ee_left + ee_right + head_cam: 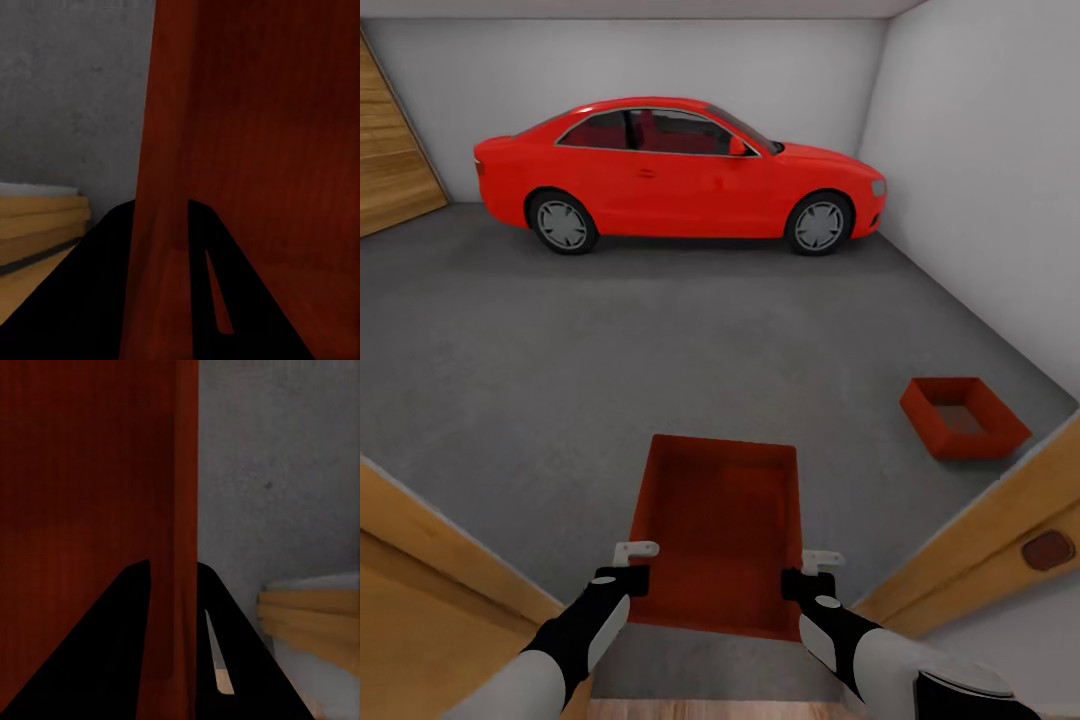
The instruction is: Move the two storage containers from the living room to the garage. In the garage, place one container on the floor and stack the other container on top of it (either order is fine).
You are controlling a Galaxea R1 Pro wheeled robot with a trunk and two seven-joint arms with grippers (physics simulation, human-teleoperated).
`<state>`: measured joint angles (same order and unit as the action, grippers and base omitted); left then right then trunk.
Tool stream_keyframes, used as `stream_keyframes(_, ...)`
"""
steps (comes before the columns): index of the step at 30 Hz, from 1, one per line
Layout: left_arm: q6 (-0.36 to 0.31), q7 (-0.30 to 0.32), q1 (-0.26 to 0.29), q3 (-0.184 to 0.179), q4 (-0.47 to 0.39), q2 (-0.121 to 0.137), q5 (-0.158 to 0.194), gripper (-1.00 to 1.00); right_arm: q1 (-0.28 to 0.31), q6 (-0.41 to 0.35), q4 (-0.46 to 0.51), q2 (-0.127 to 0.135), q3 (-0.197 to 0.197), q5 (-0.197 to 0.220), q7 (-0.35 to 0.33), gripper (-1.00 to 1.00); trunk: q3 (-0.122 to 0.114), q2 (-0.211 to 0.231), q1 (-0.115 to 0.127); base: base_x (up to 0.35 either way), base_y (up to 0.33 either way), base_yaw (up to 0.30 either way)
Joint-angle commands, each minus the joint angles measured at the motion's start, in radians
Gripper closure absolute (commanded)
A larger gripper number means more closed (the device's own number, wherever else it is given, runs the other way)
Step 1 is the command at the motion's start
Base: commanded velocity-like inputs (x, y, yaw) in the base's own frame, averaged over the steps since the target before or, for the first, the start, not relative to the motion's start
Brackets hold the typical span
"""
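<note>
A: What are the grippers doing?

B: The left gripper (628,578) is clamping the left wall of a bin (720,530), and the right gripper (810,583) is clamping the right wall. In the left wrist view the dark fingers (206,262) are sitting on either side of the thin red wall (161,225); the right wrist view is showing the same pinch on its wall (184,547).

A: Where is that bin?

B: It is hanging between the arms, open side up, over the grey floor (610,350) just past a wooden door frame (440,550).

A: And the other bin?

B: The second bin (963,417) is lying on the floor to the right, near the pale wall (1000,180), well apart from the held one.

A: Anything further out?

B: A red car (680,175) is standing side-on at the far wall, with a wooden-slat door (390,160) at the left.
</note>
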<state>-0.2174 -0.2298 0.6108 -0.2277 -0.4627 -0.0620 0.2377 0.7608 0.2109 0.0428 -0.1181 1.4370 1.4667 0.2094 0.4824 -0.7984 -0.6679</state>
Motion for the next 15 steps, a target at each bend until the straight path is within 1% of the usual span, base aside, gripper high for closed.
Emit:
stream_keyframes(1, 0.013, -0.014, 0.001, 0.013, -0.039, 0.04, -0.003, 1.0, 0.0, 0.001, -0.021, 0.002, 0.021, 0.014, 0.002, 1.0, 0.001, -0.001, -0.001, 0.322, 0.0, 0.0)
stream_keyframes(15, 0.013, -0.013, 0.001, 0.013, -0.039, 0.04, -0.003, 1.0, 0.0, 0.001, -0.021, 0.002, 0.022, 0.014, 0.002, 1.0, 0.001, -0.001, -0.001, 0.322, 0.0, 0.0)
